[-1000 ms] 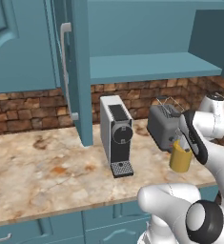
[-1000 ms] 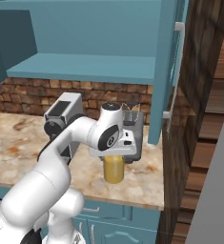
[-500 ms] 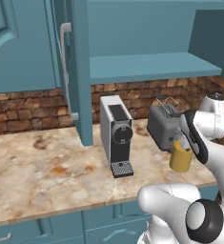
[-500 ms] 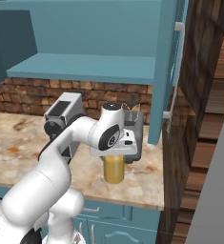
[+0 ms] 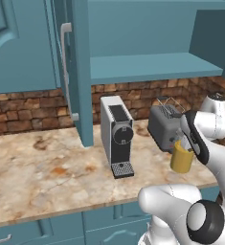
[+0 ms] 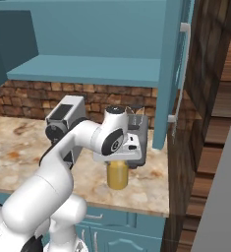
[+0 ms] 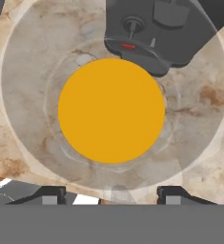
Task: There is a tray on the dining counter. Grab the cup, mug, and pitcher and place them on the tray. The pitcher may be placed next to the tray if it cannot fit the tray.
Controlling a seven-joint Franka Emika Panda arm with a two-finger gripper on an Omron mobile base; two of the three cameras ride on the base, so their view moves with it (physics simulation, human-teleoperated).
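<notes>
The clear glass pitcher (image 5: 182,158) with orange-yellow liquid stands on the marbled counter in front of the toaster. In the right base view the pitcher (image 6: 117,174) sits directly under the hand. My gripper (image 6: 118,158) hangs just above its mouth. The hand view looks straight down into the pitcher (image 7: 111,110), with the orange liquid ringed by the glass rim. My gripper (image 7: 113,195) has its fingers wide apart on either side of the rim's near part, and no contact shows. The tray, cup and mug are out of view.
A grey toaster (image 5: 164,125) stands right behind the pitcher, and a coffee machine (image 5: 118,136) to its left. An open teal cabinet door (image 5: 78,72) hangs over the counter (image 5: 37,172). The counter's edge and a wood wall (image 6: 210,123) lie to the right.
</notes>
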